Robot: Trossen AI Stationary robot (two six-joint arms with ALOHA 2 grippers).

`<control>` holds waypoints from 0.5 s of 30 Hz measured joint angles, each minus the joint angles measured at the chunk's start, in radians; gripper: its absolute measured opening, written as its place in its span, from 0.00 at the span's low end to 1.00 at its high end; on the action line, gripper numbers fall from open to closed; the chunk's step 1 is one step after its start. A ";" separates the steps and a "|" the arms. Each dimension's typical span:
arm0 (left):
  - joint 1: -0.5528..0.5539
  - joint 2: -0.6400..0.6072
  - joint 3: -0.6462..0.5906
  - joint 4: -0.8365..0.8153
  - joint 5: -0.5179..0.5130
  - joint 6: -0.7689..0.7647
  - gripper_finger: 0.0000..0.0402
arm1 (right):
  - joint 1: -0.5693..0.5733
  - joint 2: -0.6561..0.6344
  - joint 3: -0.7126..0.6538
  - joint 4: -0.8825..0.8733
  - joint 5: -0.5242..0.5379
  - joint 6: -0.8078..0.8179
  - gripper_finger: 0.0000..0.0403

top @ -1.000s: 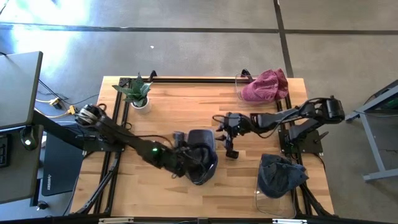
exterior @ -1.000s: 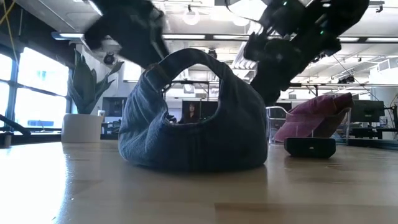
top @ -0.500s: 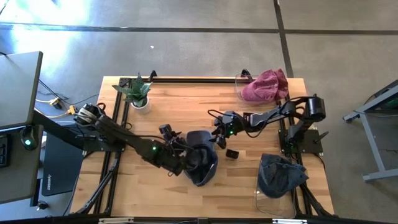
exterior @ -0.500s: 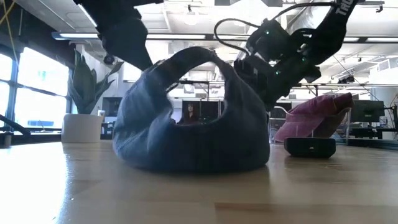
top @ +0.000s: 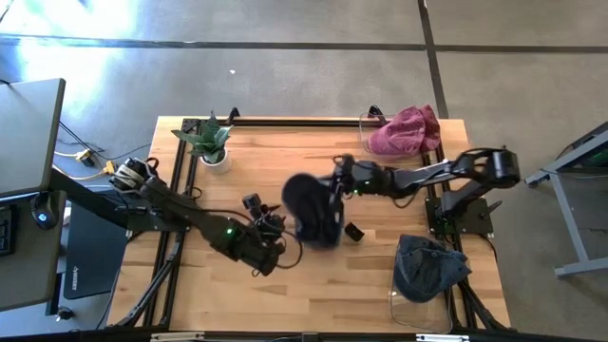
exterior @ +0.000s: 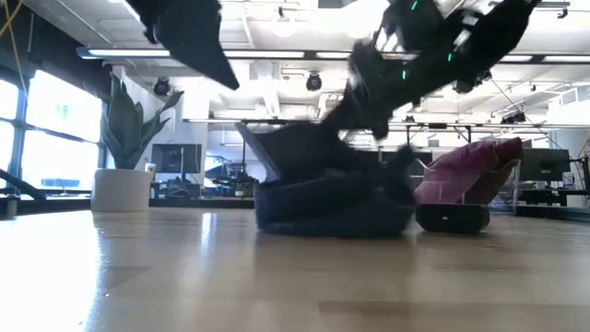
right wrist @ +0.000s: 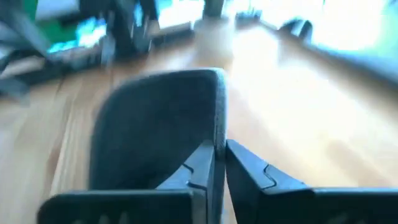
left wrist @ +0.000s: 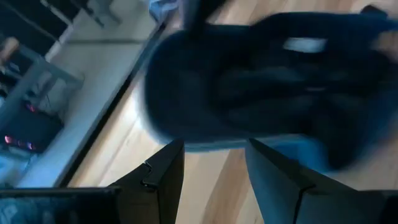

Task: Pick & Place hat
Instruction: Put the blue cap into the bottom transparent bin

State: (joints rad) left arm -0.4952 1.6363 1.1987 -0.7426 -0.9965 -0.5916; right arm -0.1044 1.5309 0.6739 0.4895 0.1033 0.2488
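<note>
The dark blue hat point(top: 313, 209) lies mid-table, blurred, its lower part on the wood point(exterior: 332, 217). My right gripper point(top: 338, 185) reaches in from the table's right and is shut on the hat's edge. My left gripper point(top: 271, 235) stands open just near-left of the hat. In its wrist view the hat point(left wrist: 267, 81) lies ahead of the spread fingers, not between them. My right gripper pinches the hat's rim edge point(right wrist: 217, 124) between its two fingers. It comes slanting down from the table's right side. The held edge is raised, while the hat's lower part point(exterior: 323, 221) stays on the table.
A pink hat point(top: 407, 130) sits on a clear bin at the far right. A grey-blue hat point(top: 427, 266) sits on another clear bin at the near right. A potted plant point(top: 211, 142) stands far left. A small black object point(top: 352, 232) lies beside the hat.
My right gripper has gone left to the hat and shut on its edge. It then drew the hat toward the far edge. The hat has slid away from my left gripper and flattened from an upright dome. My left gripper has stayed open.
</note>
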 joint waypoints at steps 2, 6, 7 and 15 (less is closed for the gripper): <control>-0.019 0.002 -0.001 0.017 -0.021 0.019 0.41 | 0.024 -0.064 0.000 0.019 0.082 -0.060 0.05; -0.044 0.003 -0.001 0.112 -0.081 0.091 0.41 | 0.102 -0.161 0.000 0.053 0.265 -0.183 0.03; -0.045 0.003 -0.001 0.147 -0.087 0.122 0.41 | 0.119 -0.173 0.000 0.065 0.304 -0.200 0.05; -0.013 0.067 -0.002 0.430 -0.076 0.391 0.41 | 0.181 -0.177 -0.003 0.147 0.387 -0.308 0.02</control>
State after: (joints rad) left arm -0.5083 1.7036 1.1964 -0.3130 -1.0728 -0.2007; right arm 0.0769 1.3535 0.6708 0.6360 0.4904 -0.0596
